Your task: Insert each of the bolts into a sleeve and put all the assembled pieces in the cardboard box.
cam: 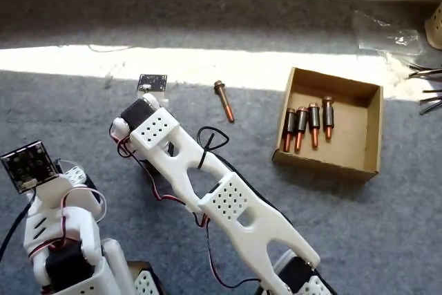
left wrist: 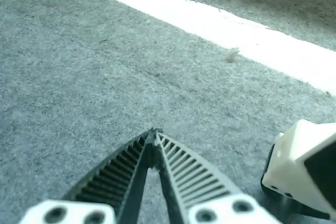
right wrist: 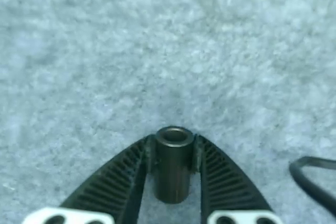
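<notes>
One bolt (cam: pixel 224 101) lies near my right gripper (right wrist: pixel 173 141) — clamped on a sleeve (right wrist: pixel 172 177) — tip toward me; left gripper (left wrist: pixel 154 136) closed empty, farther.

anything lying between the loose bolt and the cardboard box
Nothing visible. Between the bolt and the cardboard box lies bare grey carpet; the four assembled pieces lie inside the box.

White perforated arms (cam: pixel 231 202), black motors (cam: pixel 135 111), red and black cables (cam: pixel 207 243), ribbed, seemingly black fingers (left wrist: pixel 190 174)
</notes>
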Robot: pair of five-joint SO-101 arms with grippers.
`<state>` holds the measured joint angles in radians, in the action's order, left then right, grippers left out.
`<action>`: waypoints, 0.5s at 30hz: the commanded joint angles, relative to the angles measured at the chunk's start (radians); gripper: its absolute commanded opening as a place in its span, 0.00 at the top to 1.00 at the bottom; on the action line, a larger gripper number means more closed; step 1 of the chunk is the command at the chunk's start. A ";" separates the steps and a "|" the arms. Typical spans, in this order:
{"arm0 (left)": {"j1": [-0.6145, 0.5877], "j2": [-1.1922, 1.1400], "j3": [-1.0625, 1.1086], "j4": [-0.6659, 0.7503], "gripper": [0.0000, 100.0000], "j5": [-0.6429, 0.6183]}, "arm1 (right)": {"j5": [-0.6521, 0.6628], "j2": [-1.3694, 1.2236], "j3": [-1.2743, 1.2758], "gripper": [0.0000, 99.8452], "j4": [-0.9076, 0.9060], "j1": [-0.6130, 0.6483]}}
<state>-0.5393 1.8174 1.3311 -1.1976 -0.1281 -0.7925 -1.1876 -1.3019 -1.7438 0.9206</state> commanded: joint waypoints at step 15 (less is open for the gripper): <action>-0.010 0.007 0.053 0.063 0.99 -0.008 | 0.002 0.013 -0.022 0.99 -0.016 -0.044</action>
<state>-0.5409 1.8174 1.3924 -1.1638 -0.1281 -0.7925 -1.1891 -1.3004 -1.7453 0.9037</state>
